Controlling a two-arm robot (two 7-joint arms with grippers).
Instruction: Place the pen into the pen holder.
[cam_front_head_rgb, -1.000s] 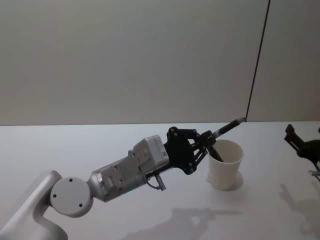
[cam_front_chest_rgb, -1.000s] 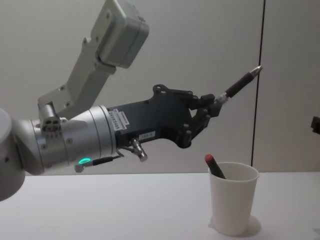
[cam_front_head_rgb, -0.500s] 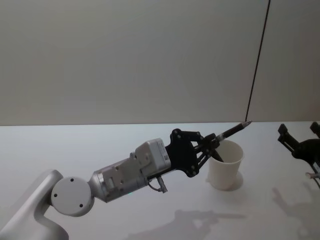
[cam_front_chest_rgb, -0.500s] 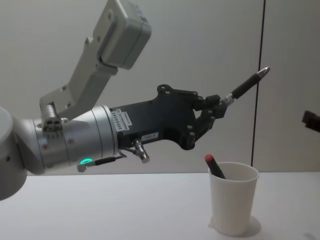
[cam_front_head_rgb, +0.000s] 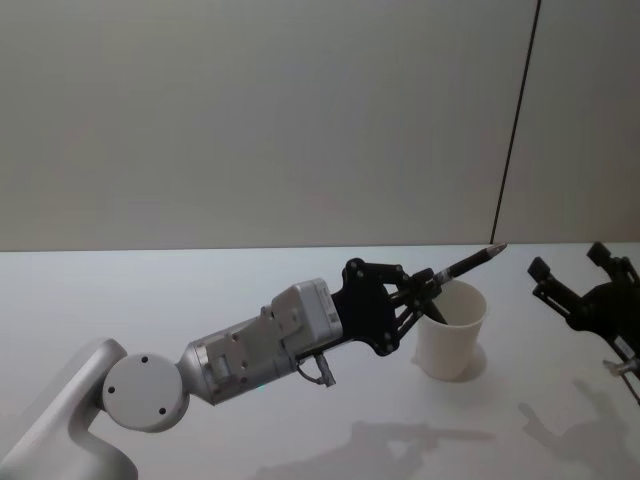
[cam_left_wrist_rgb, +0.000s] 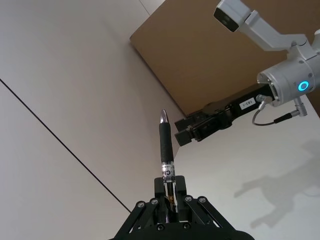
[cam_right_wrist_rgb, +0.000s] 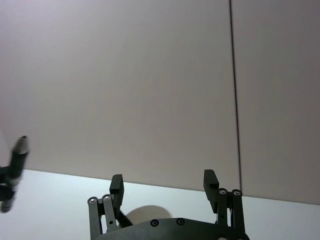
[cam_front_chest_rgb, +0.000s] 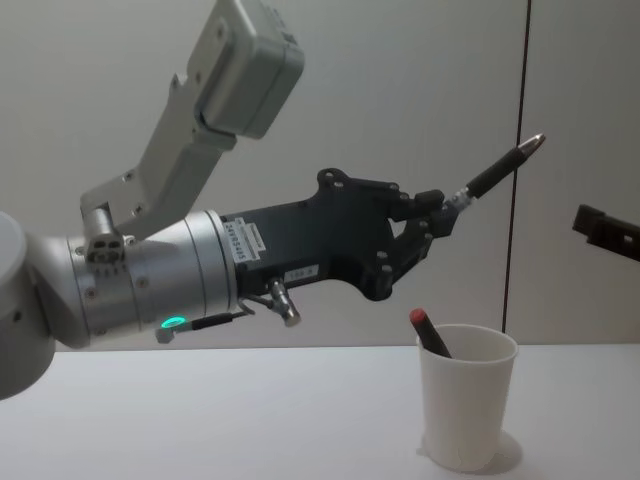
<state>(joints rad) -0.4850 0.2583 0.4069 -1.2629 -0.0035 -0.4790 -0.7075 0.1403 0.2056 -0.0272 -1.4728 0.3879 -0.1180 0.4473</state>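
A white cup with a red-capped pen inside is seen toward the tabletop's right edge. Above it, a dark pen is clamped, tilted, by the left gripper. Beyond, the right gripper is held spread.

The left arm is silver-grey, with a green ring light and 1 thin cable. The left gripper is black, screw-studded linkage.

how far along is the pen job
Done: the left gripper has the pen in its grip, and a red-tipped pen already sits in the cup. In hand: the pen is held aslant, higher than the cup. Left: lowering it in and letting go. The right gripper is open, off to the right.
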